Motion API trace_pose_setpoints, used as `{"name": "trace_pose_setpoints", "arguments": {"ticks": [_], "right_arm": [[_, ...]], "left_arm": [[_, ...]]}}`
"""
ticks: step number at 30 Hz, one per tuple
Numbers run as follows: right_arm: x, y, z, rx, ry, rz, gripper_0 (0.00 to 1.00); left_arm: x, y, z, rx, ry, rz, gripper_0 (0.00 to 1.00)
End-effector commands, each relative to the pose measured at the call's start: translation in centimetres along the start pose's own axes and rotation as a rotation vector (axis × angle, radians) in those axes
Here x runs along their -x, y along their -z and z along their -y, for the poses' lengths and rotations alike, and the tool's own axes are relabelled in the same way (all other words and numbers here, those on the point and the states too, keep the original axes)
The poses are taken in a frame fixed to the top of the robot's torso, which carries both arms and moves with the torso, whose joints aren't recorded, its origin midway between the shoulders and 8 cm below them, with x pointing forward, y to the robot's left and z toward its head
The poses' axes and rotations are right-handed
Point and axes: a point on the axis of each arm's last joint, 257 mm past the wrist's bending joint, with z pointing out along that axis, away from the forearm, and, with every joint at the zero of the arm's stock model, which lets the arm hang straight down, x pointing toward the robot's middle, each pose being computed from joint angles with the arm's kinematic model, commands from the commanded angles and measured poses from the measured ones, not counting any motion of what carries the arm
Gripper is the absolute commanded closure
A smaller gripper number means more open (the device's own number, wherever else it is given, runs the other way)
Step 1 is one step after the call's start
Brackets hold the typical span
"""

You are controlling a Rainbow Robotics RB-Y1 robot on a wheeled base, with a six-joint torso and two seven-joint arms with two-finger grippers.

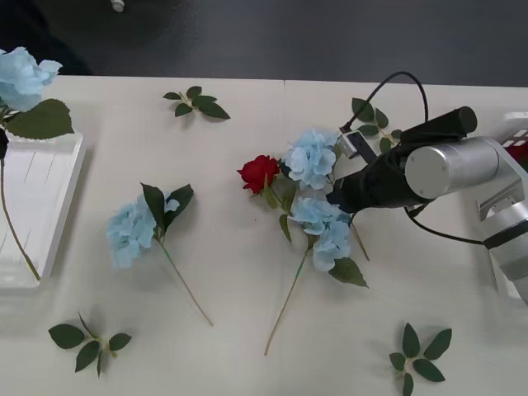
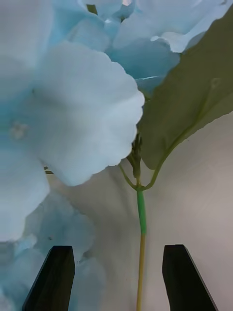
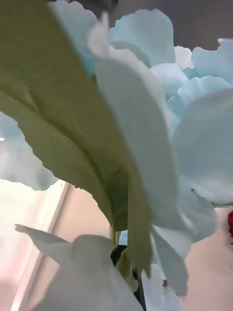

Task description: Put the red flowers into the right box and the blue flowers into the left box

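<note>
The big table (image 1: 247, 346) holds everything. The left box (image 1: 33, 198) sits at its left edge, and a blue flower (image 1: 21, 74) hangs over it with its long stem running down across the box. That flower seems to be held up by the left hand, and that hand is pinched shut.

Three more blue flowers lie on the table. One (image 1: 132, 231) is alone, left of the middle. Two (image 1: 312, 157) and (image 1: 326, 231) lie in a heap in the middle, with one red rose (image 1: 259, 172) touching them.

The right hand (image 2: 116, 277) is low over that heap. Its two black fingers (image 2: 51, 277) are spread apart, with a thin green stem (image 2: 141, 228) between them, not yet pinched.

These flowers look very light and soft. The petals would squash or slip, so the stem just under the bloom looks like the best place to hold. The stems cross, so one flower may drag another along.
</note>
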Motion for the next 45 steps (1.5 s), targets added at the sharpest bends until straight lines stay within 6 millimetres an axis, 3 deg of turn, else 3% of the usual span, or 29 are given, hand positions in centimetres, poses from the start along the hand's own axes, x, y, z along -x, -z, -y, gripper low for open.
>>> {"name": "trace_pose_setpoints", "arguments": {"ticks": [1,10,14,19,25,30,32,37,44,45], "right_arm": [[2.0,0.9,-0.3,0.008,0.082,0.037,0.47],[1.2,0.6,0.1,0.011,0.157,0.021,0.47],[1.1,0.4,0.4,0.005,0.150,0.024,0.47],[1.9,-0.6,0.7,-0.008,0.124,0.067,0.47],[4.2,-1.5,1.9,-0.060,0.106,0.181,0.46],[4.0,-2.6,2.3,-0.081,0.107,0.198,0.47],[3.9,-3.1,2.0,-0.079,0.111,0.207,0.35],[3.4,-3.5,1.8,-0.073,0.129,0.218,0.16],[3.3,-3.6,1.4,-0.057,0.136,0.217,0.14],[3.2,-3.6,1.5,-0.062,0.141,0.216,0.14]], "left_arm": [[2.7,-0.2,-2.4,0.024,-0.053,0.030,1.00],[4.1,-0.4,-12.1,0.123,-0.094,0.011,1.00],[4.4,-0.4,-14.8,0.135,-0.128,0.008,1.00],[4.8,-1.9,-18.0,0.154,-0.184,0.018,1.00],[4.4,-4.2,-20.8,0.150,-0.211,0.038,1.00],[3.2,-5.9,-22.4,0.160,-0.255,0.026,1.00],[3.0,-6.4,-22.9,0.167,-0.269,0.026,1.00],[2.0,-7.6,-23.5,0.176,-0.294,0.007,1.00],[0.6,-8.8,-23.0,0.180,-0.331,-0.037,0.99],[0.5,-8.9,-22.9,0.179,-0.335,-0.041,0.94]]}}
